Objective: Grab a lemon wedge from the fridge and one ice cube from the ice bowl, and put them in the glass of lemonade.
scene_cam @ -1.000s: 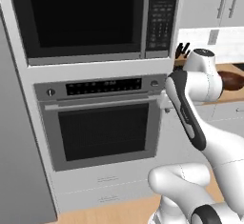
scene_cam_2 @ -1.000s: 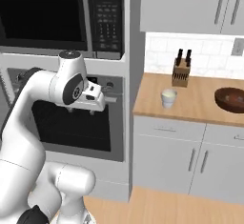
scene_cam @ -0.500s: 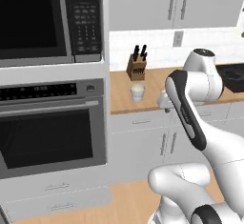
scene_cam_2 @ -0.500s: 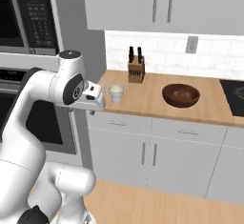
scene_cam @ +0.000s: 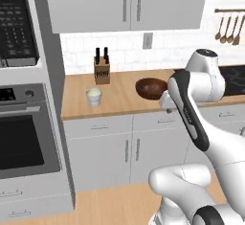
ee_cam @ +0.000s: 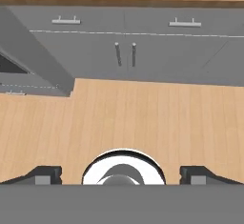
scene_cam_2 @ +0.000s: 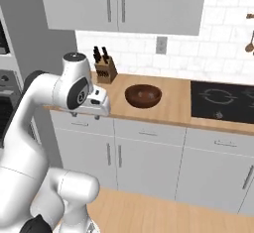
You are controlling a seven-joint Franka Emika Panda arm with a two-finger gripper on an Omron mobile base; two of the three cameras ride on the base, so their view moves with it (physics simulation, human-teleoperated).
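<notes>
Standing on the counter (scene_cam: 124,102): one glass of lemonade (scene_cam: 94,96), one ice bowl (scene_cam: 150,87) (claw (ee_cam: 121,174) released).

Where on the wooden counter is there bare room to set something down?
Free: the counter strip between the glass of lemonade and the ice bowl, and between that bowl and the cooktop. Tightest by the knife block, just behind the glass.

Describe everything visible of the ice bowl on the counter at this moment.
The ice bowl is a round, shallow, dark brown bowl with a wood-like look, sitting upright on the wooden counter between the knife block and the black cooktop. Nothing touches it but the counter. Its contents cannot be made out. In the left base view the robot's arm partly covers its right edge.
</notes>
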